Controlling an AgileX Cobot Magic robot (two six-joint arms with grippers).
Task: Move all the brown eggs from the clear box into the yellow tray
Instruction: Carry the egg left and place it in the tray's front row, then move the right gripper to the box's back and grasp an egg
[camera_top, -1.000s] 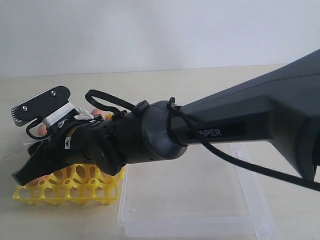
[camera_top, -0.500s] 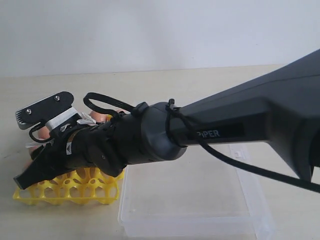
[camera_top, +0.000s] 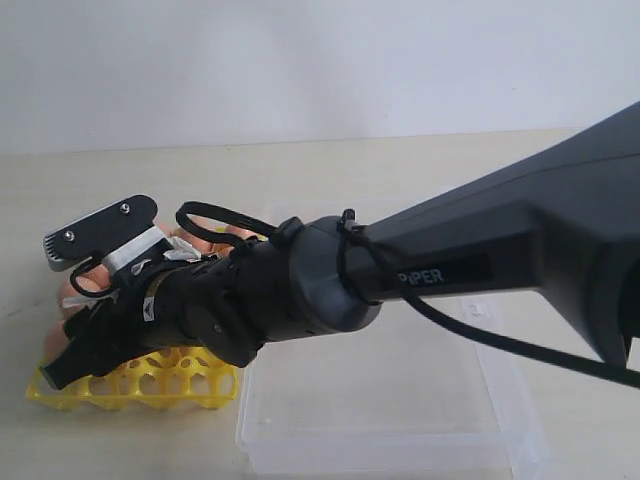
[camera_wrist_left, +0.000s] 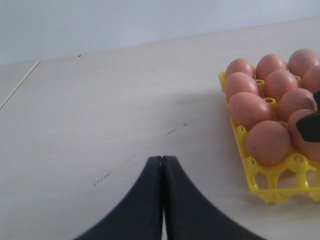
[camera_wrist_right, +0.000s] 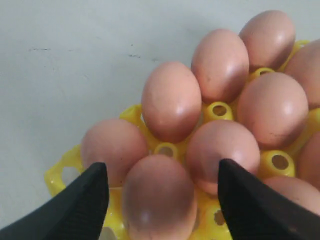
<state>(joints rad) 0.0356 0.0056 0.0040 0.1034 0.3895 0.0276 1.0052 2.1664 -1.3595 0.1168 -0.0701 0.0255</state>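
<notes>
Right gripper had jaws apart around one of the brown eggs in the yellow tray, left of the clear box. They looked light, slick, crackable; I'd pinch gently across the middle. Left gripper was closed.

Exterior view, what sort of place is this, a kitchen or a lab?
Probably a robot test bench, not a kitchen: a pale table against a blank white wall, a black robot arm, and a yellow tray of brown eggs beside a clear box.
</notes>
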